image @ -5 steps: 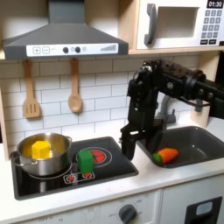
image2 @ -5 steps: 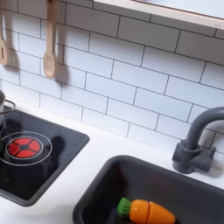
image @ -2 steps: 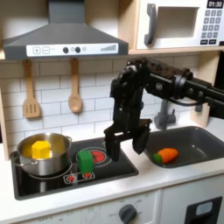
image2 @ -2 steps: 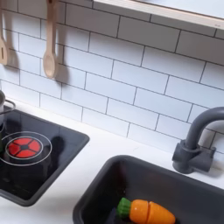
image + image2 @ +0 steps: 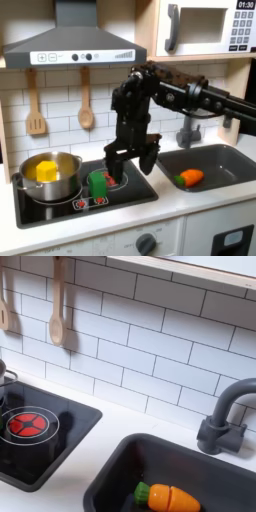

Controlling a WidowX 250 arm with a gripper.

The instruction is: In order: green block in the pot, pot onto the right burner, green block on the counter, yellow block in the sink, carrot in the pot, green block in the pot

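hand [image 5: 128,158] fingers apart (empty) | green block [image 5: 97,183] just below, toward first exterior view's left

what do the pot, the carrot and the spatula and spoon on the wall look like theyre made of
The pot: shiny silver with bright reflections, likely stainless steel. The carrot: smooth, evenly orange with a green end, probably painted wood or plastic; hard to tell which. The spatula and spoon: pale tan and matte, seemingly unpainted wood.

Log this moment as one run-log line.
gripper: open, above green block | green block: on stovetop, right of pot | yellow block: in pot | carrot: in sink
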